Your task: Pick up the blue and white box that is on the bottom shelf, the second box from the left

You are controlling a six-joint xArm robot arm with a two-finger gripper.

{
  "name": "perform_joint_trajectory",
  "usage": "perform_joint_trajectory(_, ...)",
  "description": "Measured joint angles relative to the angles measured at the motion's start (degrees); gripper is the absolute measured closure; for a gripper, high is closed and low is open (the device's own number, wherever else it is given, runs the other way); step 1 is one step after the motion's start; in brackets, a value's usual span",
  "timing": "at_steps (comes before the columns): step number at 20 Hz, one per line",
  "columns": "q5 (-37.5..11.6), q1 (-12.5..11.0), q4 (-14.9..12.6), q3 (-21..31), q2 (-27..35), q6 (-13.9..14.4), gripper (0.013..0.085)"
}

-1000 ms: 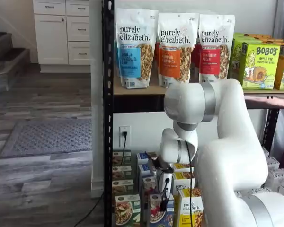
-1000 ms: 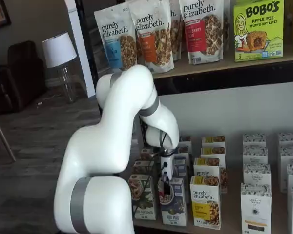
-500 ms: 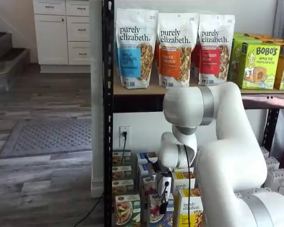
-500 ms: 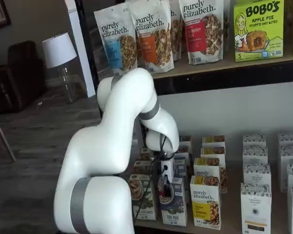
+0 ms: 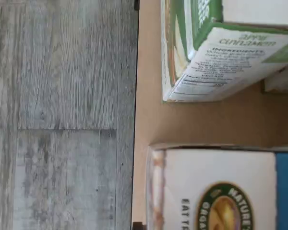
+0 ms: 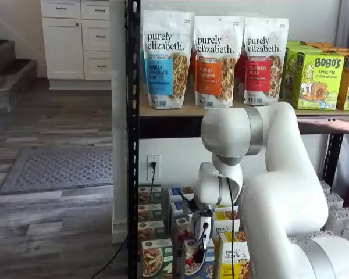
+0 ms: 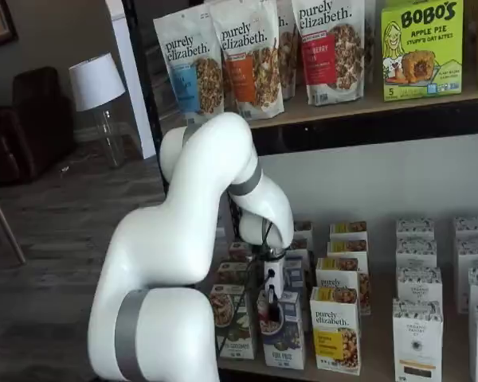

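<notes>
Blue and white box (image 7: 284, 338) — tan bottom shelf (image 5: 149, 96), grey wood floor (image 5: 62, 115).

Three granola bags (image 6: 215, 61) stand beside green boxes (image 6: 313, 78) on the upper shelf (image 6: 221, 110).

Bottom shelf (image 7: 382, 368): tan board, rows of boxes standing upright. Front edge, left to right: green box (image 7: 234, 322), blue and white box (image 7: 284, 338), yellow box (image 7: 335, 330); white boxes (image 7: 417, 341) toward the right end.
</notes>
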Motion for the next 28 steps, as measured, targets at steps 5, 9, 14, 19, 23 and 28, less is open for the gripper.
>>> perform_joint_trajectory(5, -0.3, 0.1, -1.5, 0.0, 0.1, 1.3, 0.0330)
perform_joint_trajectory(9, 0.0, 0.1, -1.0, -0.2, 0.1, 1.0, 0.0330)
perform_joint_trajectory(14, 0.9, 0.1, -0.6, -0.4, 0.0, 0.7, 0.0330)
perform_joint_trajectory(19, 1.4, 0.1, -0.5, -0.5, -0.2, 0.6, 0.0450)
perform_joint_trajectory(23, 1.0, 0.1, -0.7, -0.1, -0.3, 0.7, 0.0490)
perform_joint_trajectory(28, 1.2, 0.2, -1.3, 0.4, -0.7, 1.4, 0.0490)
